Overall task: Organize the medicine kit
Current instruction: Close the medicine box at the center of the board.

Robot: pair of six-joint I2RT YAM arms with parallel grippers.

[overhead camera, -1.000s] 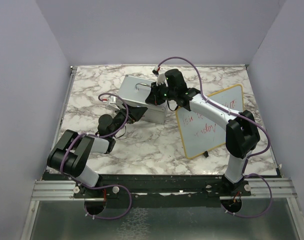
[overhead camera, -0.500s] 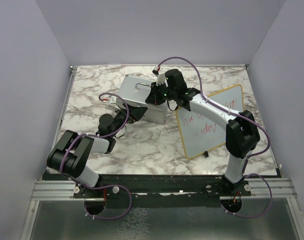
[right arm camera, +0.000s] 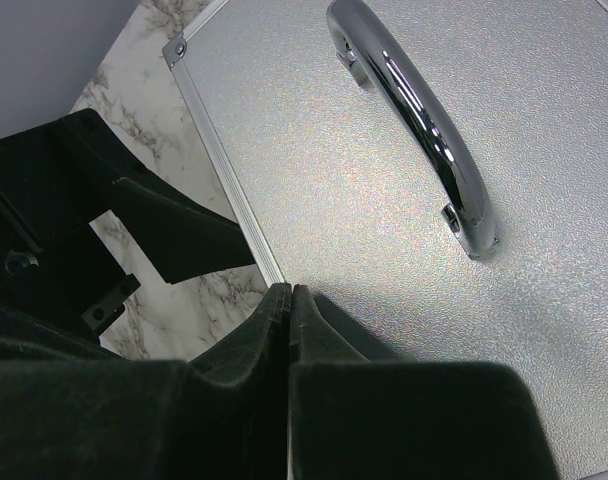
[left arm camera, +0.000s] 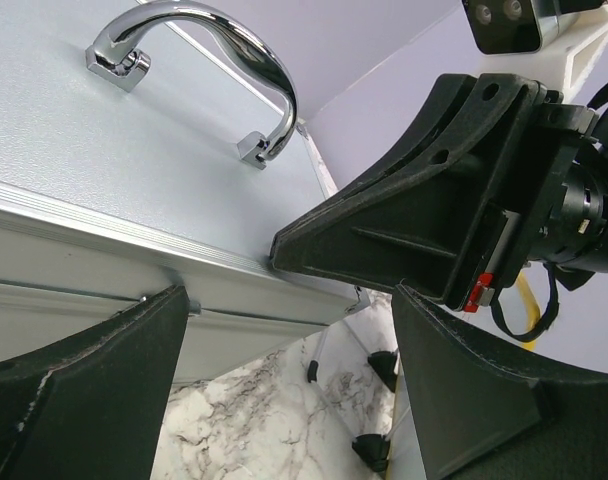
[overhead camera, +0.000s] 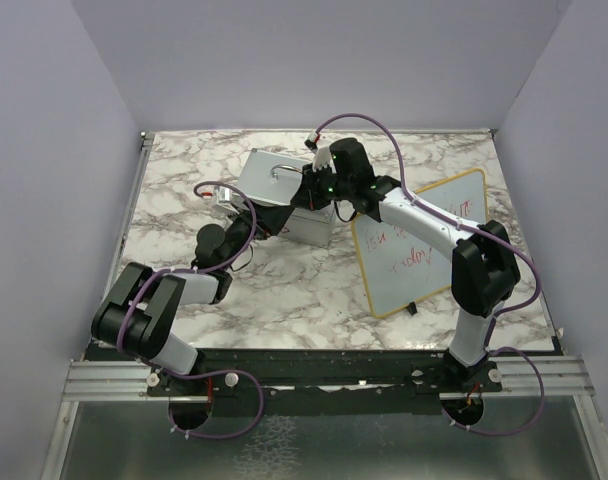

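The medicine kit point(overhead camera: 269, 180) is a grey metal box at the table's middle back, its lid point(left arm camera: 94, 150) down and a chrome loop handle point(right arm camera: 416, 118) on top. My right gripper point(right arm camera: 289, 293) is shut with nothing in it, and its tips rest on the lid just inside the front edge, beside the handle. In the top view that gripper point(overhead camera: 304, 194) is over the box's front right part. My left gripper point(left arm camera: 284, 400) stands open high at the box's front face, its fingers point(left arm camera: 84, 390) both in front of the box near the right gripper's tips. The latch is hidden.
A wood-framed whiteboard point(overhead camera: 419, 240) with red writing leans on the table right of the box, under the right arm. Its black feet point(left arm camera: 376, 452) show just past the box's corner. Marble tabletop point(overhead camera: 314, 285) lies in front of the box.
The left wrist has lifted and shifted slightly left at the box's front. The right gripper stays pressed on the lid; the box has not moved.
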